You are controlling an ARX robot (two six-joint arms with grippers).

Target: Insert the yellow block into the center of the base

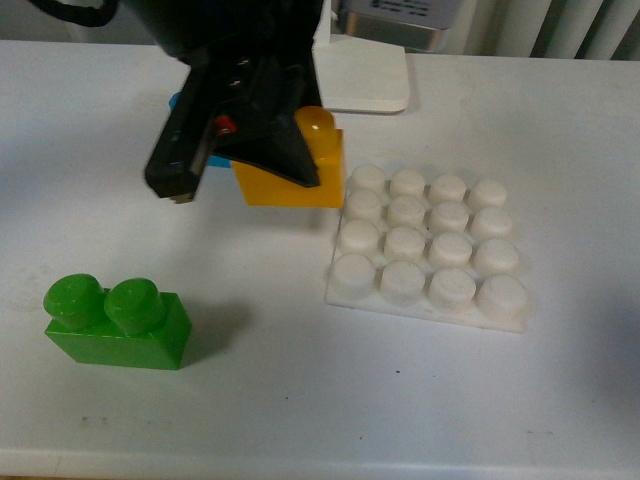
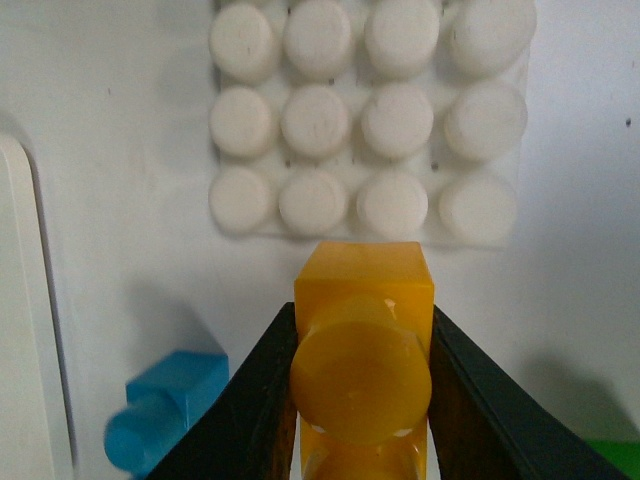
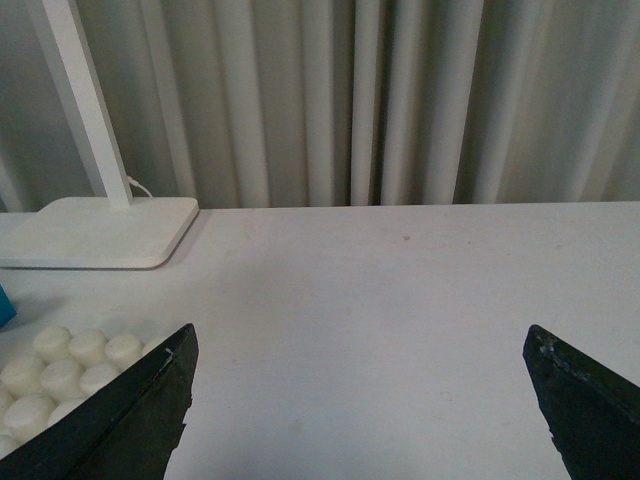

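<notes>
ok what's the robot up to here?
The left gripper is shut on the yellow block, holding it just off the left edge of the white studded base. The block is not on the studs yet, so the insert into the centre is still to do. The right gripper is open and holds nothing. A green brick and a blue brick lie on the table, neither one gripped.
</notes>
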